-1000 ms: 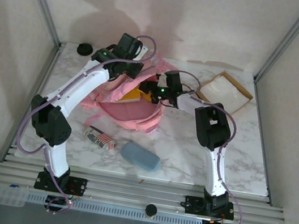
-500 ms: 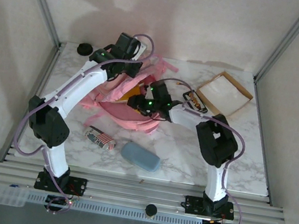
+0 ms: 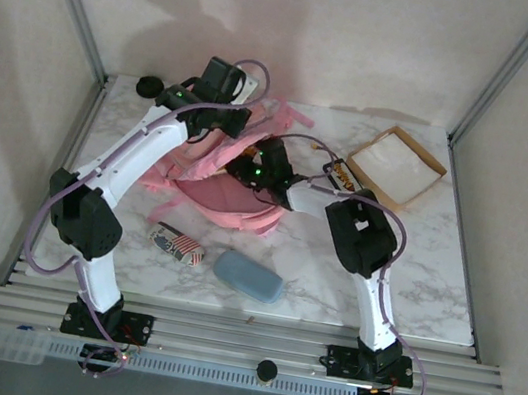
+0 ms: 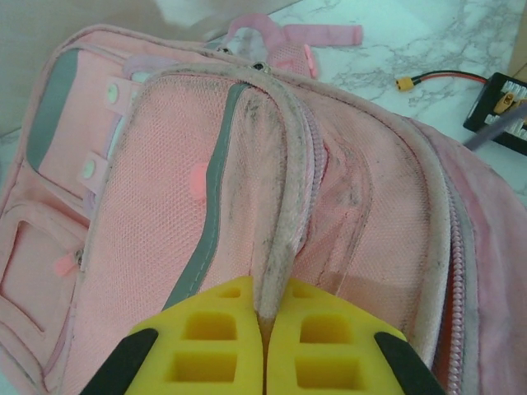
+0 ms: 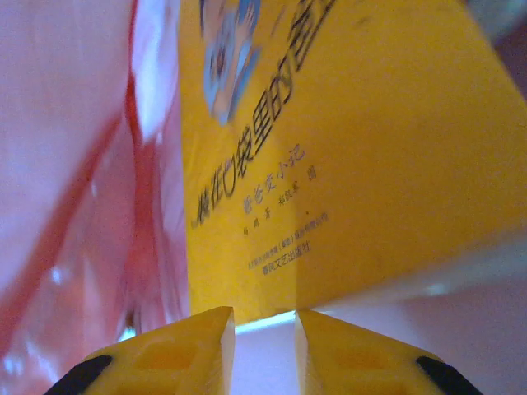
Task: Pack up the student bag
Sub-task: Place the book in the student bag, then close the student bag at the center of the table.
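Observation:
The pink student bag lies left of the table's centre, its top toward the back. My left gripper is shut on the bag's grey-pink piped rim and holds the opening up; from above, this gripper sits at the bag's upper edge. My right gripper reaches into the opening from the right. In the right wrist view its jaws stand a narrow gap apart with nothing between them. A yellow book with printed characters stands just beyond the fingertips, against the pink lining.
A shallow cardboard box sits at the back right. A black device with cables lies between box and bag. In front of the bag lie a blue-grey oval case and a small striped pouch. A black round item sits back left.
My right gripper has moved left, deeper into the bag's opening, and its jaws have narrowed. The left gripper has kept its hold on the rim.

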